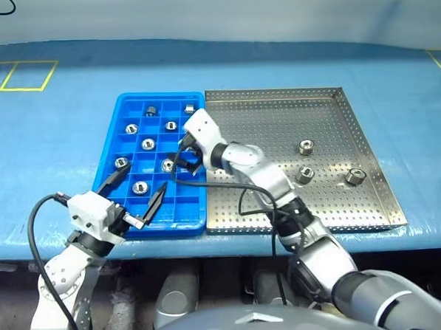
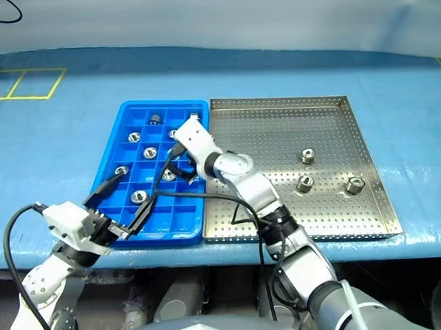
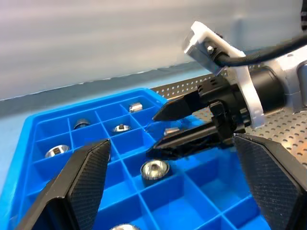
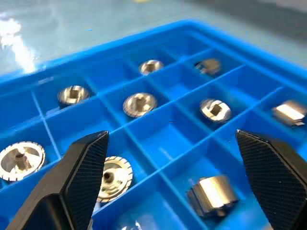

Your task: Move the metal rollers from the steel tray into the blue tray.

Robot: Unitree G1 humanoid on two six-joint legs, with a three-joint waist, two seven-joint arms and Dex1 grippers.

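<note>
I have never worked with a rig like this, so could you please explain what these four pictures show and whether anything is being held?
This is a humanoid robot with two arms, each ending in a hand of two black fingers. Two pictures come from cameras in its head, looking down over a blue-covered table. The other two come from cameras on each wrist, looking along that hand's fingers.

On the table lie a blue tray of small compartments and, beside it, a perforated steel tray. Three metal rollers remain in the steel tray; others already sit in the blue compartments.

The right hand is over the blue tray, open and holding nothing. The left hand, near the tray's front edge, is also open and holds nothing.
</note>
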